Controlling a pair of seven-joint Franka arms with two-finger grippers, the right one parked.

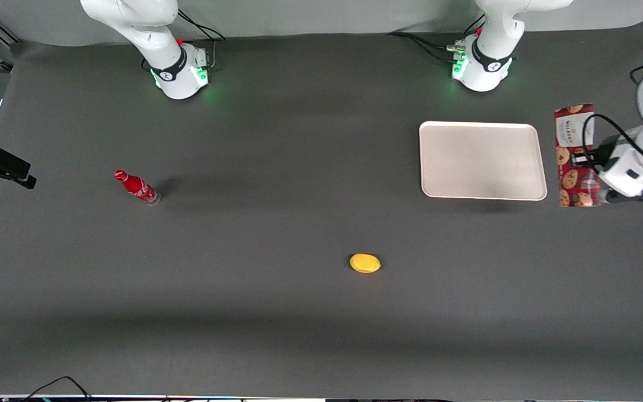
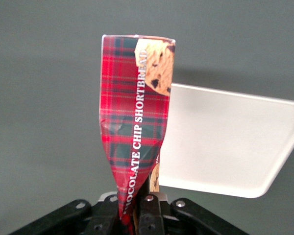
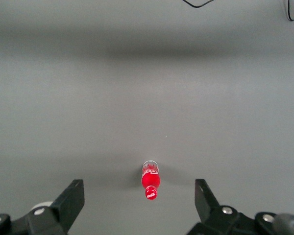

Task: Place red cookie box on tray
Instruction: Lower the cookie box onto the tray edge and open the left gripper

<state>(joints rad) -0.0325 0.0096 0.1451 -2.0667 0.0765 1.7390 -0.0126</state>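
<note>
The red cookie box (image 1: 574, 156) is a long dark-red tartan carton printed with chocolate-chip cookies, held just beside the tray's short edge at the working arm's end of the table. My gripper (image 1: 588, 161) is shut on it; in the left wrist view the box (image 2: 136, 122) is pinched and crumpled where the gripper (image 2: 133, 215) clamps it. The cream-white tray (image 1: 482, 161) lies flat on the dark mat with nothing on it, and its corner (image 2: 225, 142) shows past the box.
A yellow oval object (image 1: 365, 263) lies nearer to the front camera than the tray. A small red soda bottle (image 1: 137, 187) stands toward the parked arm's end of the table, also the bottle (image 3: 150, 180) in the right wrist view.
</note>
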